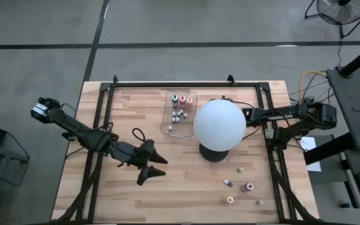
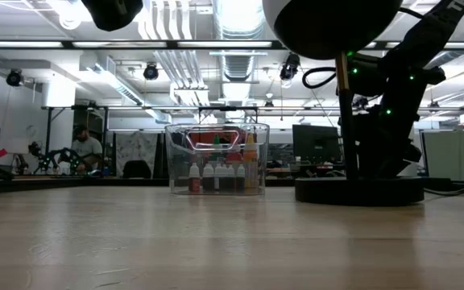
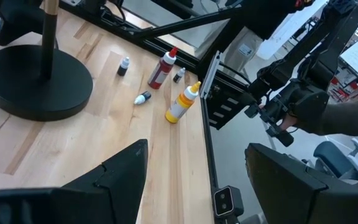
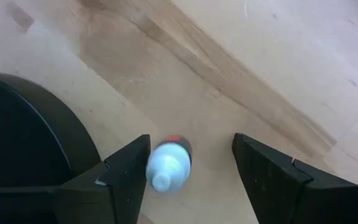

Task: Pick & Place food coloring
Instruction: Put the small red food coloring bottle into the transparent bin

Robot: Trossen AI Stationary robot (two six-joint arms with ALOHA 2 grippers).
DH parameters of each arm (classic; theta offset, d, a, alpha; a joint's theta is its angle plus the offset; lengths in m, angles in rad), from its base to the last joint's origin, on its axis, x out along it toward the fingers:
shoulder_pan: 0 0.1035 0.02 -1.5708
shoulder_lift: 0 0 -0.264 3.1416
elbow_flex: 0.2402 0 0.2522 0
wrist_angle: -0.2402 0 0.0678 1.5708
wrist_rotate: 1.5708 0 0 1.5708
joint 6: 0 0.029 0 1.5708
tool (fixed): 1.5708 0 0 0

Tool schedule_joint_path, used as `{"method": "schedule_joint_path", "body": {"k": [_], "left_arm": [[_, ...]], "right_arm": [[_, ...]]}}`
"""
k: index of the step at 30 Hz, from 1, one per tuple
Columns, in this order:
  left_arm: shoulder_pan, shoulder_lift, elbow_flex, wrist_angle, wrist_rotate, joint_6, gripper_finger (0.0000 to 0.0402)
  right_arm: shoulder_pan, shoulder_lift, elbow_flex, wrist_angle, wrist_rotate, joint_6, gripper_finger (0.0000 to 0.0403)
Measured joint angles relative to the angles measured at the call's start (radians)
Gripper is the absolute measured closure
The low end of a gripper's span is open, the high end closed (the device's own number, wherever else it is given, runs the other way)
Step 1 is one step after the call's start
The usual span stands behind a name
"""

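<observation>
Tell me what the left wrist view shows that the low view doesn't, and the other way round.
Only the left wrist view: loose bottles on the wooden table, a red bottle and a yellow bottle standing near its edge, between the open left claw fingers. Only the low view: the clear plastic tray of upright bottles. Both show the round black base.

I count six loose food coloring bottles (image 1: pixel 247 186) on my tabletop (image 1: pixel 186 194), one clear tray (image 1: pixel 179 112) of bottles too crowded to number, one white globe (image 1: pixel 220 124), and my two arms.
</observation>
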Motion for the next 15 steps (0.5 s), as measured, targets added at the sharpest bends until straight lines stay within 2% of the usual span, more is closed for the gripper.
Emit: {"method": "schedule_joint_path", "body": {"k": [10,15], "left_arm": [[0.001,0.000,0.000,0.000,0.000,0.009,0.0161],[0.003,0.000,0.000,0.000,0.000,0.016,0.0161]], "right_arm": [[0.000,0.000,0.007,-0.018,-0.001,0.002,0.0177],[0.000,0.000,0.007,-0.019,0.002,0.002,0.0201]]}}
